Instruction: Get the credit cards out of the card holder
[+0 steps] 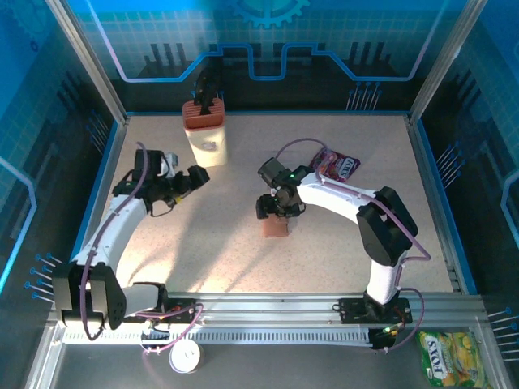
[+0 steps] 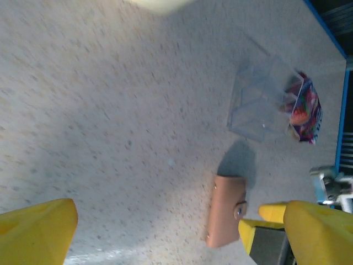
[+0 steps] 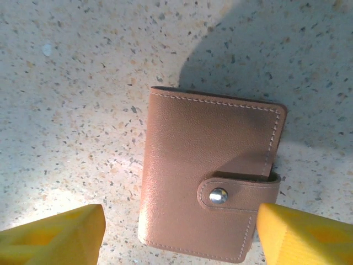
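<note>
The card holder [image 3: 212, 182] is a tan-brown wallet lying flat on the speckled table, snapped shut, so the credit cards are hidden. My right gripper [image 3: 179, 237] hovers straight over it, open, with one yellow finger [image 3: 52, 237] off its left edge and the other [image 3: 306, 234] at the snap-strap edge. From above, the card holder [image 1: 276, 228] pokes out just below the right gripper [image 1: 274, 209]. My left gripper [image 1: 195, 178] stands open, well to the left, with nothing between its fingers. Its wrist view shows the card holder [image 2: 226, 218] ahead.
A purple snack packet [image 1: 336, 166] lies behind the right arm, with a clear plastic box [image 2: 259, 105] beside it. A cream container with a brown lid [image 1: 207, 134] stands at the back left. A yellow-green packet [image 1: 450, 361] lies off the table at the front right.
</note>
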Controlling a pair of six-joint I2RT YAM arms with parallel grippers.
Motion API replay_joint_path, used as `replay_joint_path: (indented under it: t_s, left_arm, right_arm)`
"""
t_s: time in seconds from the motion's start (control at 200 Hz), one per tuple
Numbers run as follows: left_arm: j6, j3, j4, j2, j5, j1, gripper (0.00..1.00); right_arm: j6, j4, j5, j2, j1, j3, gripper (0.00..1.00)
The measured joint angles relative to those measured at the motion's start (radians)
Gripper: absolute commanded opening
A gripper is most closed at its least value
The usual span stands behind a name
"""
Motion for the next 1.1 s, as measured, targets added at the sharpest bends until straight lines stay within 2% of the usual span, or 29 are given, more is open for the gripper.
replay_joint_path:
  t_s: [0.35,0.43,0.51,0.615,0.77,0.895,1.096]
  left_arm:
    - [-0.183,-0.066,0.172,0.129,0.041,-0.199,0.82]
    - [-0.224,-0.078,0.220,0.150,0.043,-0.242,0.79]
    - [-0.269,-0.108,0.280,0.154,0.043,-0.279,0.72]
    - [-0.327,-0.155,0.355,0.156,0.043,-0.310,0.64]
    - [-0.382,-0.191,0.440,0.166,0.043,-0.340,0.59]
    - [-0.409,-0.191,0.486,0.185,0.043,-0.356,0.50]
    - [-0.424,-0.191,0.522,0.231,0.044,-0.365,0.49]
  right_arm:
    - [-0.044,0.021,-0.041,-0.034,-0.031,-0.074,0.56]
    - [-0.056,0.030,-0.047,-0.034,-0.031,-0.074,0.47]
    - [-0.066,0.040,-0.048,-0.034,-0.032,-0.074,0.42]
    - [-0.076,0.039,-0.048,-0.034,-0.032,-0.074,0.40]
    - [-0.088,0.035,-0.047,-0.023,-0.032,-0.064,0.37]
    - [-0.092,0.035,-0.044,-0.002,-0.032,-0.049,0.37]
    - [-0.095,0.022,-0.045,0.026,-0.032,-0.039,0.37]
